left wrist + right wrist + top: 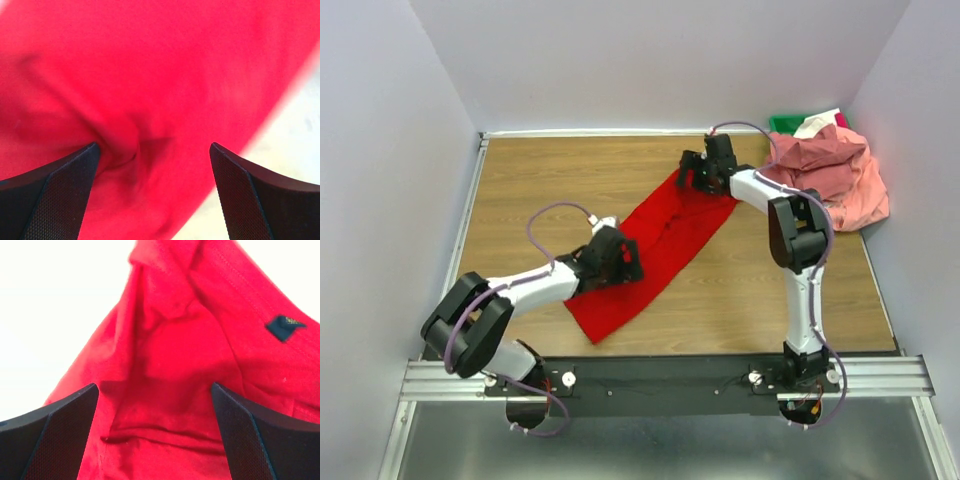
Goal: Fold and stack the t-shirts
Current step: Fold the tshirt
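Note:
A bright red garment [660, 245] lies in a long diagonal band across the wooden table [550, 175]. My left gripper [620, 262] is open over the garment's lower left part; red cloth [150, 90] fills its view between the spread fingers [60, 195]. My right gripper [705, 175] is open over the garment's far upper end; folded red cloth [170, 390] with a small dark tag [284, 327] lies between its fingers [255, 440]. A heap of salmon pink t-shirts [830, 175] sits at the back right.
A green bin [785, 123] stands behind the pink heap at the back right corner, with a white cloth [820, 122] on it. Grey walls close in the table on the left, back and right. A metal rail [660, 375] runs along the near edge.

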Controlling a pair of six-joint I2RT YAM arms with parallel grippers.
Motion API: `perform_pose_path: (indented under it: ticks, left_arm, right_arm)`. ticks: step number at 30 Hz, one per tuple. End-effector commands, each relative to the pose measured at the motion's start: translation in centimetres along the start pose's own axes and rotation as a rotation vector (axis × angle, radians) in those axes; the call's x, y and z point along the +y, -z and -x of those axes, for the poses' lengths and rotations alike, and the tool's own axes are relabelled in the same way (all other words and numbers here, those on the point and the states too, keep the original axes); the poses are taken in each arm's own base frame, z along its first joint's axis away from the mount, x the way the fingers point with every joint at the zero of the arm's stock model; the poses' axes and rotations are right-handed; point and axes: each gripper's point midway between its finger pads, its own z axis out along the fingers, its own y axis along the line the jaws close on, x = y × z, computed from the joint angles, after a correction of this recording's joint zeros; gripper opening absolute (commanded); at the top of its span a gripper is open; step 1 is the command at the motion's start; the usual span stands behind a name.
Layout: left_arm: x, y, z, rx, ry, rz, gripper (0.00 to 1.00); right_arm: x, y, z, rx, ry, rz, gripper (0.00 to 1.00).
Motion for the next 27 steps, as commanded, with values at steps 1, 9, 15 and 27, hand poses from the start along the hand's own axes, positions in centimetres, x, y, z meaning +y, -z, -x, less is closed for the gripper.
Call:
perform_pose_path:
  ticks: [1,9,15,27]
  left_arm:
    - [-3.6,2.4,-8.0,0.229,-0.054,-0.150,0.98]
    - [-14.1,10.2,-7.9,0.151,-0.265,-0.530,0.98]
    - [-11.6,8.5,-0.9,-0.076,-0.194,-0.314,0.99]
    - [-6.2,3.1,1.9,-0.091,-0.094,-0.136,0.98]
  right_arm:
    - [1.8,-3.8,-0.1,0.073,0.103,0.106,1.00]
    - [3.4,-6.0,3.3,0.051,0.182,0.114,1.00]
    - [4.1,-1.5,6.6,-0.061,0.266,-0.038,1.00]
    - [0.5,-1.0,1.2,0.053,0.367,-0.303,0.93]
